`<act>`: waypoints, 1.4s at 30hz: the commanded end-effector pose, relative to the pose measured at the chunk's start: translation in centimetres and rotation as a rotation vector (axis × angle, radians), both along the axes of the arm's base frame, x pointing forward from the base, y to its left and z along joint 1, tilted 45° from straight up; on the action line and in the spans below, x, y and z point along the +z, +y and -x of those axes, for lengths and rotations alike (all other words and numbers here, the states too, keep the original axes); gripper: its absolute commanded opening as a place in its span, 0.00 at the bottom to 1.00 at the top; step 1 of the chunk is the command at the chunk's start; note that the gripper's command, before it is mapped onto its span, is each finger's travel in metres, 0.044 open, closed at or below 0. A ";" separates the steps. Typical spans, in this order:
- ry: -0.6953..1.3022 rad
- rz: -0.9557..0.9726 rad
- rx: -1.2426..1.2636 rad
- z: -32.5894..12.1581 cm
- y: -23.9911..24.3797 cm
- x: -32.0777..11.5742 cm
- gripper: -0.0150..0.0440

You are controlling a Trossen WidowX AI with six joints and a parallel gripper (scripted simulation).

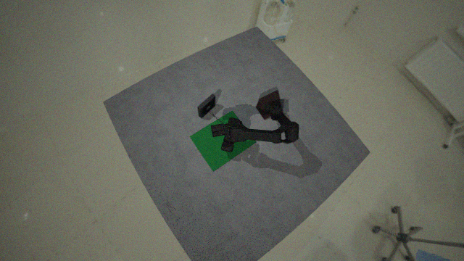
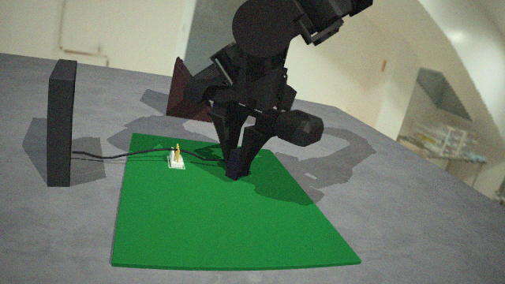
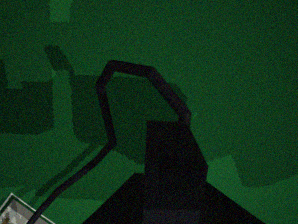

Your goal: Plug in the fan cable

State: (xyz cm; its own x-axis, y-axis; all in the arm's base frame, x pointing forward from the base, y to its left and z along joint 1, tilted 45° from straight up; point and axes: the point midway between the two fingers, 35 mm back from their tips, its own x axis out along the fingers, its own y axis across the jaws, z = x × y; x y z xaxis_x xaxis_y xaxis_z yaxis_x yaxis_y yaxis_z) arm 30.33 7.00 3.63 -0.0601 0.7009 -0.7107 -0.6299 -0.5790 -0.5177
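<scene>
My gripper point(image 2: 239, 166) point(image 3: 165, 183) is shut on the black plug point(image 2: 233, 162) point(image 3: 172, 150), low over the green board point(image 1: 214, 156) point(image 2: 197, 221) point(image 3: 235, 60). The plug's lower end is at or just above the board; contact cannot be told. The white fan header point(image 2: 176, 162) point(image 3: 16, 214) with yellow pins is apart from the plug, left of it in the exterior view and at the lower left corner in the wrist view. The black cable point(image 2: 108, 157) point(image 3: 103, 107) runs from the fan point(image 1: 206, 106) point(image 2: 60, 130) past the header and loops to the plug. In the top view the arm hides plug and header.
The fan stands upright beside the board on the grey table point(image 1: 163, 109) point(image 2: 24, 221). The dark red arm base point(image 1: 270, 103) point(image 2: 185, 106) stands behind the board in the exterior view. The cable crosses close to the header.
</scene>
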 end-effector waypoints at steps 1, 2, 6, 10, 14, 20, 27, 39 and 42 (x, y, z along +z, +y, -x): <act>0.000 0.000 0.001 0.0 0.0 0.0 0.25; 0.000 0.000 0.000 0.0 -0.2 0.2 0.25; 0.005 -0.001 -0.002 -0.3 -3.4 3.3 0.25; 0.005 -0.001 -0.002 -0.3 -3.5 3.5 0.25; 0.041 0.002 -0.039 -0.4 -3.6 3.2 0.25; 0.187 0.017 -0.187 -0.4 -4.2 2.7 0.25; 0.356 0.033 -0.360 -0.3 -4.8 2.1 0.25; 0.647 0.060 -0.657 -0.1 -5.9 1.0 0.25; 0.720 0.066 -0.732 0.0 -6.2 0.7 0.25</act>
State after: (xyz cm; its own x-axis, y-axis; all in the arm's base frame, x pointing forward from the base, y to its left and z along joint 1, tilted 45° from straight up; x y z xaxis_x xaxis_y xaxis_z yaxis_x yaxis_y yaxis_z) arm 30.44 1.12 4.75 -0.0591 0.7001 -0.7116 -0.9978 -0.0208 0.0624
